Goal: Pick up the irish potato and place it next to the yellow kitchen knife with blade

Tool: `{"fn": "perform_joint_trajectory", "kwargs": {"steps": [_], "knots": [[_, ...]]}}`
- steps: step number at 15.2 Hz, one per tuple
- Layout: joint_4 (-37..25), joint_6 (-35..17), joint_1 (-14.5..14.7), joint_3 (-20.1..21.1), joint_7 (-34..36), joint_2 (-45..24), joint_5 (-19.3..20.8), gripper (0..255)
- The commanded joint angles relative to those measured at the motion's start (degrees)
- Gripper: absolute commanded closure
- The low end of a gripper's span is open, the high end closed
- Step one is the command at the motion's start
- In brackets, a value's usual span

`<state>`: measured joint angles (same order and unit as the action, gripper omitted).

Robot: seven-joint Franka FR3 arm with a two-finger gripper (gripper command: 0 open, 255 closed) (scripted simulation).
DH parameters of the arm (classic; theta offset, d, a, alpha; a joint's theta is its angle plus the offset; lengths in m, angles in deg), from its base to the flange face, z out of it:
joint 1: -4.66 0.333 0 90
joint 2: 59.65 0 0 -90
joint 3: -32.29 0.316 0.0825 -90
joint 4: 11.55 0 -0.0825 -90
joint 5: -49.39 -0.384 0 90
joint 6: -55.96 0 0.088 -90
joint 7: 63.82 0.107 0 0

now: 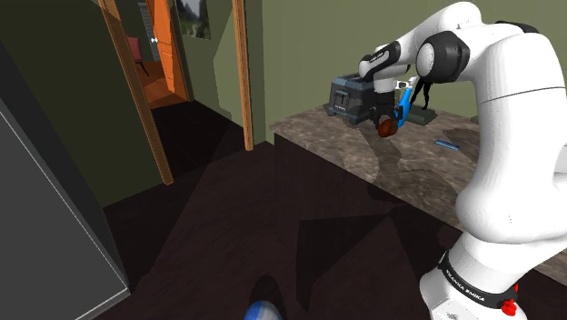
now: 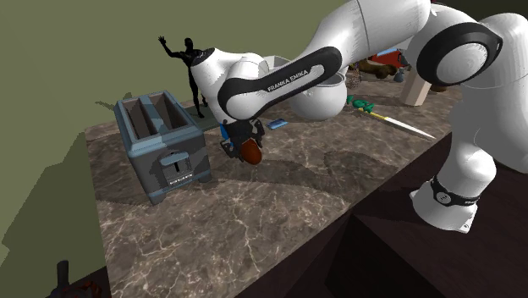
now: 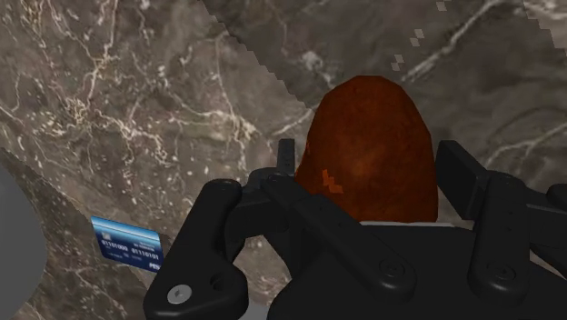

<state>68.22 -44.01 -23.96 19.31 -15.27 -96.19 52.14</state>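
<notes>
Pincer [image 3: 374,168] closed on the potato [image 3: 368,127], one finger clasping each flank. In the second exterior view it hangs centre frame, just right of the toaster [image 2: 161,144], seemingly clear of the worktop [image 2: 254,229]. Expect a firm, dense, fairly hefty lump with rounded reddish-brown skin and no give, so it may roll or pivot between flat pads. Your hold looks to cross its broad middle, which is the right place. Squeeze steadily and avoid quick wrist turns. Knife [image 2: 399,124] lies upper right of that view, well apart; set down beside the blade, not on it.
</notes>
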Motion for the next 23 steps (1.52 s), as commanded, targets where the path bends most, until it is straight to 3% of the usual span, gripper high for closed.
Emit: {"fn": "perform_joint_trajectory", "kwargs": {"steps": [1,23], "knots": [[0.04,-0.02,-0.02,-0.02,0.00,-0.04,0.01,255],[-10.68,13.49,-0.17,-0.54,-1.54,2.92,0.49,255]]}}
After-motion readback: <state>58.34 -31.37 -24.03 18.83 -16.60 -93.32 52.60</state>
